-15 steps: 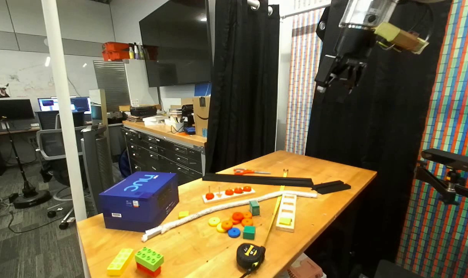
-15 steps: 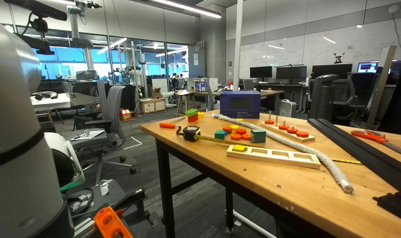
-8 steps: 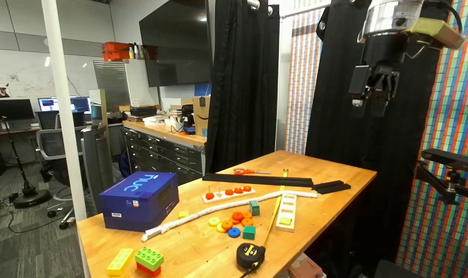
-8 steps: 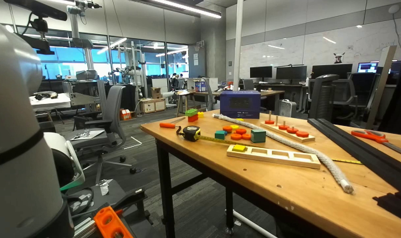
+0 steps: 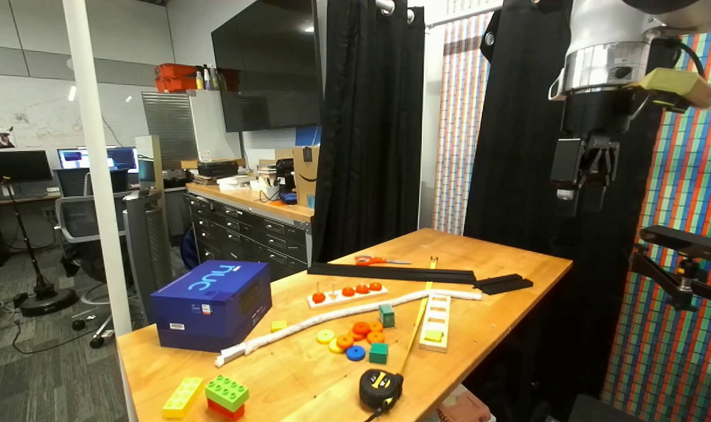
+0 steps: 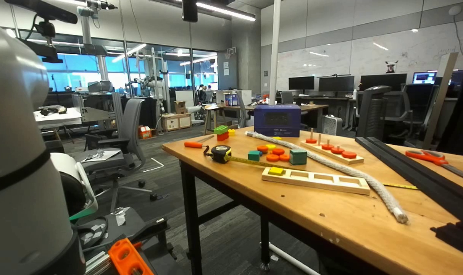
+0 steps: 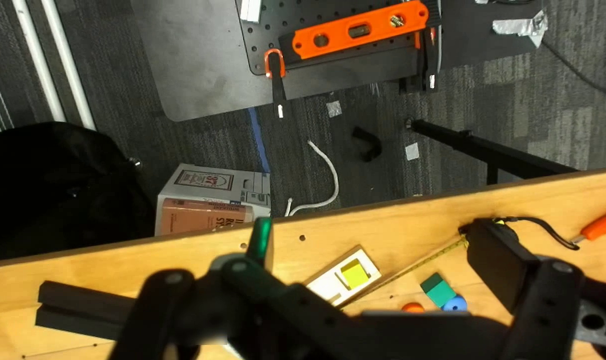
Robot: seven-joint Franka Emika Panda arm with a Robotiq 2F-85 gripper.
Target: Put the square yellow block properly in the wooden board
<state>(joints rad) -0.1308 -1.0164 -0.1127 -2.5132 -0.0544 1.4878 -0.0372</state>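
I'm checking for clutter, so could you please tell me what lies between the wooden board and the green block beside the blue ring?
The yellow tape-measure blade lies between the green block and the wooden board in all three views.

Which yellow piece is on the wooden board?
The square yellow block, at one end of the wooden board; others, like the yellow studded brick, lie elsewhere.

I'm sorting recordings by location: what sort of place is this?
Probably a robotics lab sharing space with an office: a robot arm stands by a wooden table, and beyond it, in an exterior view, are a row of monitors and a whiteboard.
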